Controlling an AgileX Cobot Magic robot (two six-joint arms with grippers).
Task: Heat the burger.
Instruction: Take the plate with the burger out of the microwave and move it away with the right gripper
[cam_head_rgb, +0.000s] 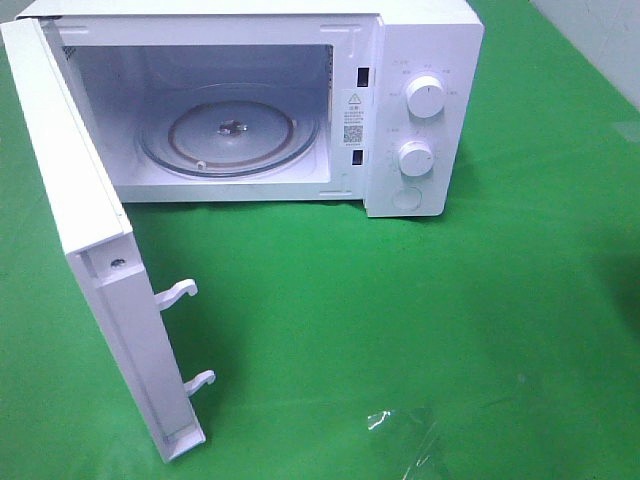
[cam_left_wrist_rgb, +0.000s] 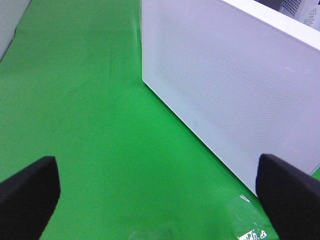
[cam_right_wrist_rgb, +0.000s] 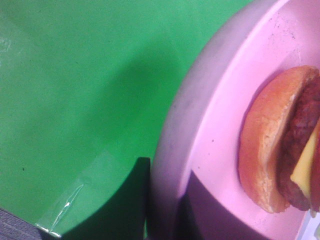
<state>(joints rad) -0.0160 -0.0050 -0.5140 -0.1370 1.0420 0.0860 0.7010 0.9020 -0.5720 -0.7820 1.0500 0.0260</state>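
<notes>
The open microwave (cam_head_rgb: 300, 100) and its swung-out door (cam_head_rgb: 100, 260) are seen from high in front, looking down. The door's outer face (cam_left_wrist_rgb: 235, 85) is viewed close by the left wrist camera. The plate (cam_right_wrist_rgb: 210, 150) and burger (cam_right_wrist_rgb: 280, 145) are framed very closely by the right wrist camera.

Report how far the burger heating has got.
Done: the microwave door stands wide open, and the glass turntable is bare. In hand: the burger sits on the pink plate, seen only in the right wrist view. Left: load it, shut the door, turn the dials.
</notes>
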